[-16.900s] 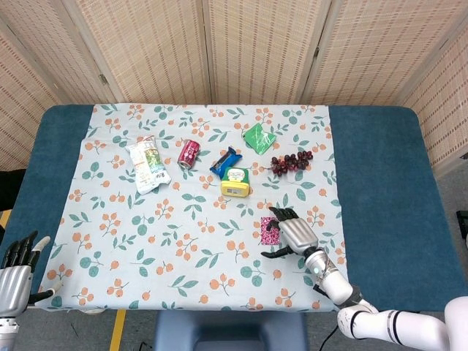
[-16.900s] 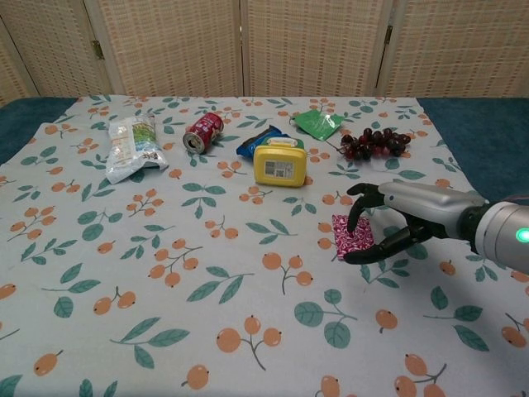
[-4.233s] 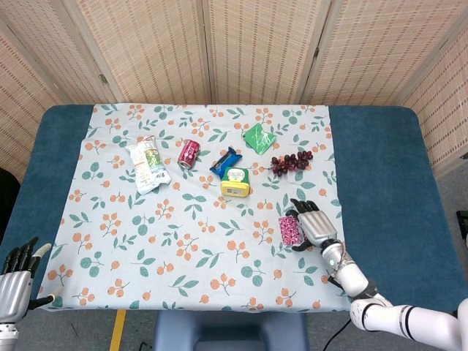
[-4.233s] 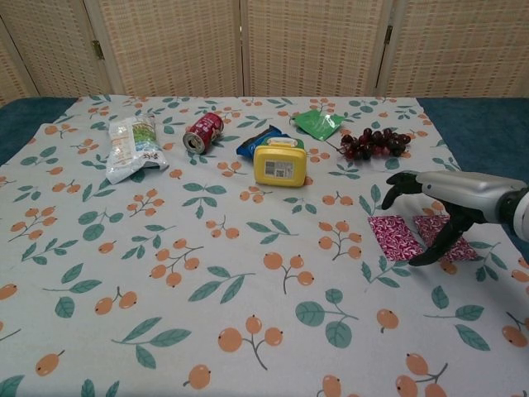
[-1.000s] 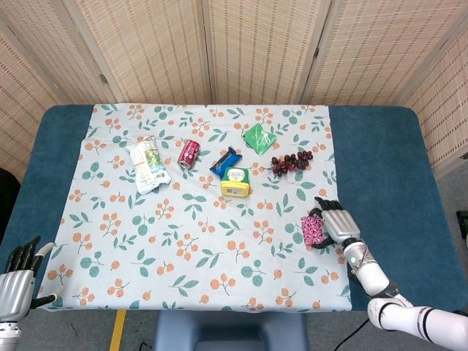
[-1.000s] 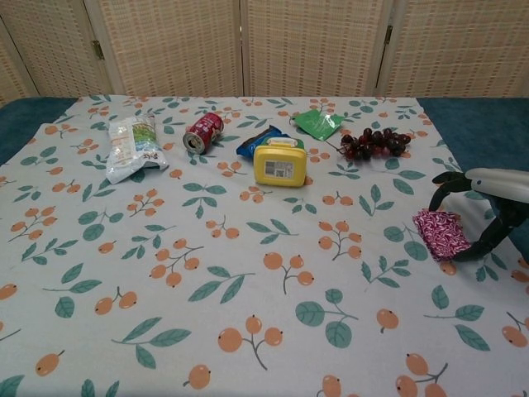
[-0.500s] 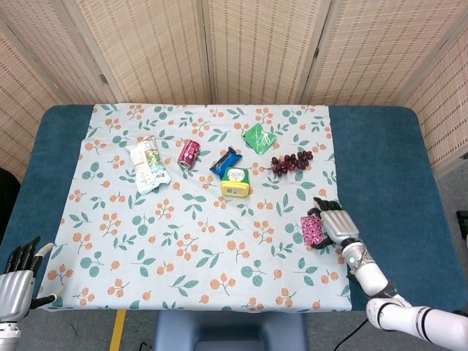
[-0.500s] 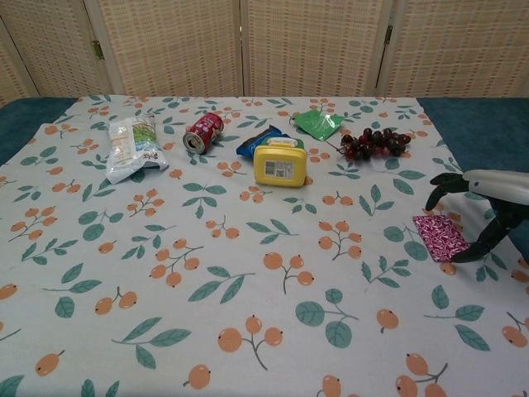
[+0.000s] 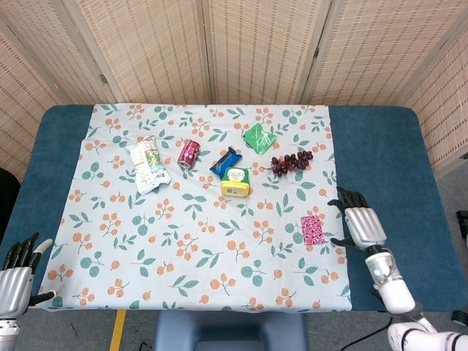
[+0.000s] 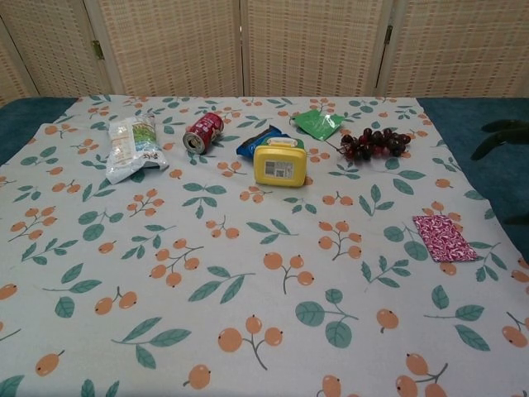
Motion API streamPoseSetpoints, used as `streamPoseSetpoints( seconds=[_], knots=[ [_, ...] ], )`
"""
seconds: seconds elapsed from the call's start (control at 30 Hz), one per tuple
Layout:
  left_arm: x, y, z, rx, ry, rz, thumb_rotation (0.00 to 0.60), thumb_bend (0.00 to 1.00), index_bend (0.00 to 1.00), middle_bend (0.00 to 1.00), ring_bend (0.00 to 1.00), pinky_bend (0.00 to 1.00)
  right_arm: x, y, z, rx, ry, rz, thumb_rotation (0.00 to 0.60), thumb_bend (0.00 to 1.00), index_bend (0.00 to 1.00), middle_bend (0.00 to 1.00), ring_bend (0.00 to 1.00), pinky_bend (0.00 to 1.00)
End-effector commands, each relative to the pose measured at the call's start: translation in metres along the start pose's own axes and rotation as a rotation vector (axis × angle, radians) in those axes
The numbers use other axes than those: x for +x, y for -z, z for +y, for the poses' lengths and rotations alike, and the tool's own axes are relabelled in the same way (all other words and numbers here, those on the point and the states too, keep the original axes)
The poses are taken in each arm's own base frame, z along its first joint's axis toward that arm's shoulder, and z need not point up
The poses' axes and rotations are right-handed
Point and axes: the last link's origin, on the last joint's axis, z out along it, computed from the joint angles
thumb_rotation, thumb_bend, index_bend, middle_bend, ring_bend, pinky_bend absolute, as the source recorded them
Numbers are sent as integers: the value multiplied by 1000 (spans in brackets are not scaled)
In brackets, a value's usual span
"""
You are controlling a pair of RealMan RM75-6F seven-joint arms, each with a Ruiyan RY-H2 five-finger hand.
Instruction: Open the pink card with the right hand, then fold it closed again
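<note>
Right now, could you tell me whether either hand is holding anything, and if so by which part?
Nothing is held. The right hand is open, apart from the pink card, which lies flat on the tablecloth. The left hand is open too.

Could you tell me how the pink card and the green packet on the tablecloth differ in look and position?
The pink card is a patterned rectangle lying flat near the cloth's right edge; the green packet is plain, crumpled and irregular. The pink card lies alone toward the near side, while the green packet sits at the far side beside the grapes. Neither hand touches either one.
</note>
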Motion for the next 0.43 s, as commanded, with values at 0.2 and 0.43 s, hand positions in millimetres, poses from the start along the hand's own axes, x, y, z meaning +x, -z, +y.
streamPoseSetpoints(
  seconds=[0.2,0.43],
  knots=[
    [3,-5,13,-34,6,22,600,214,156,0,45,0,34,92,33,-31,-75,222,600,103,230,65,0,0],
    [8,-7,17,-29,8,68,600,216,140,0,45,0,37,118,45,-64,-88,257,600,103,230,65,0,0]
  ],
)
